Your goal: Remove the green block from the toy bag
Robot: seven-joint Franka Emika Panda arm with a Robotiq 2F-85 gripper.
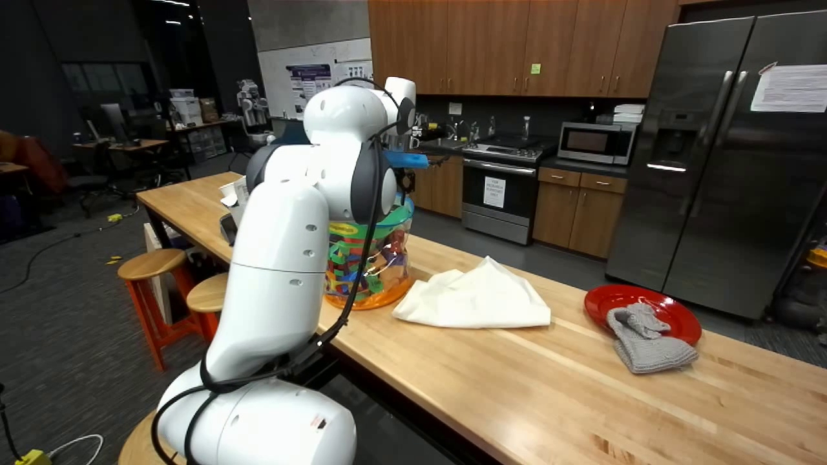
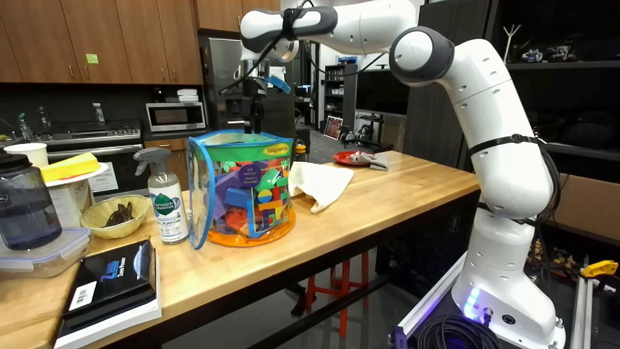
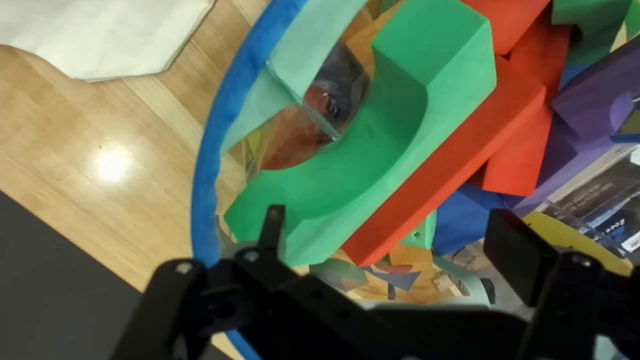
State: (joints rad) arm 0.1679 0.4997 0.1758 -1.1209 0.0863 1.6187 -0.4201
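The toy bag is a clear round bag standing upright with its top open, full of multicoloured pieces; it shows in both exterior views (image 1: 384, 298) (image 2: 237, 154). Its blue rim (image 3: 212, 145) crosses the wrist view. A bright green block (image 3: 370, 175) with a curved hollow lies on top of the pile, against a long red block (image 3: 440, 175). A smaller green piece (image 3: 421, 234) shows beneath the red one; I cannot tell for sure which green piece is meant. My gripper (image 2: 253, 128) points down at the bag's mouth. In the wrist view its fingers (image 3: 390, 225) are apart with nothing between them.
A white cloth (image 1: 475, 300) lies beside the bag. A red plate (image 1: 614, 294) with a grey knit cloth (image 1: 652, 342) is farther along the table. A spray bottle (image 2: 167, 203) stands close to the bag, near a yellow basket (image 2: 116, 230) and a black box (image 2: 114, 276).
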